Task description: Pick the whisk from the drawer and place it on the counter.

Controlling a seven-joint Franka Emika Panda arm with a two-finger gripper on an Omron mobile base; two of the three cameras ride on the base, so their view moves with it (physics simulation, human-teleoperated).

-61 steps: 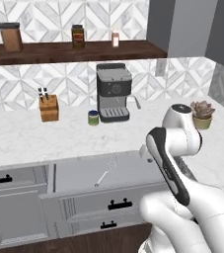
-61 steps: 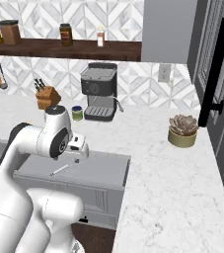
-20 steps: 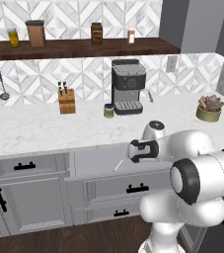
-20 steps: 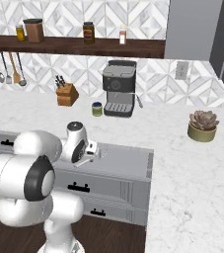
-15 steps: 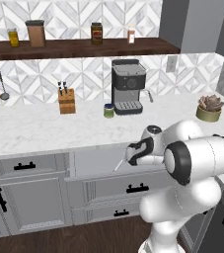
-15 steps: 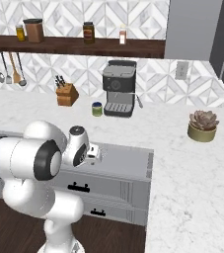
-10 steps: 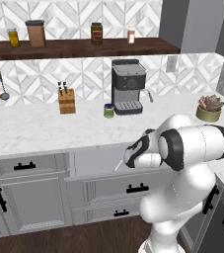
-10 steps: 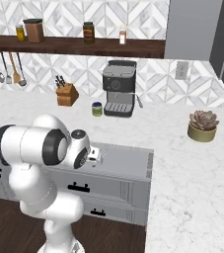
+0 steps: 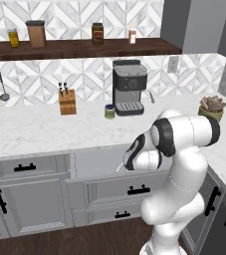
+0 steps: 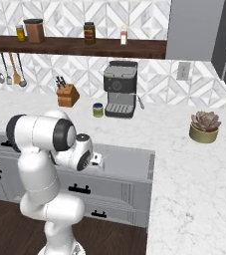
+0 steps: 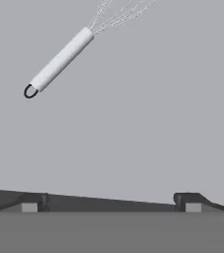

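The hand view looks straight down at the pale grey floor of the drawer (image 11: 133, 123), where the whisk (image 11: 64, 57) lies slantwise in the upper left of the frame, its small dark hanging loop lowest and its thin wires running off the top edge. The gripper (image 11: 108, 201) sits at the bottom edge, its two dark fingertips (image 11: 32, 201) set wide apart and holding nothing, well short of the whisk. In the left base view the drawer (image 9: 109, 187) stands pulled out at lower centre, and a thin sliver of the whisk (image 9: 119, 167) shows just left of the white arm (image 9: 184, 144), which covers much of the drawer's right side. On the counter (image 9: 30, 132) behind stand a knife block (image 9: 67, 101), a small jar (image 9: 109, 111), a coffee machine (image 9: 129, 87) and, at right, a potted succulent (image 9: 211, 107). In the right base view the arm (image 10: 50, 137) hides the drawer's left part.
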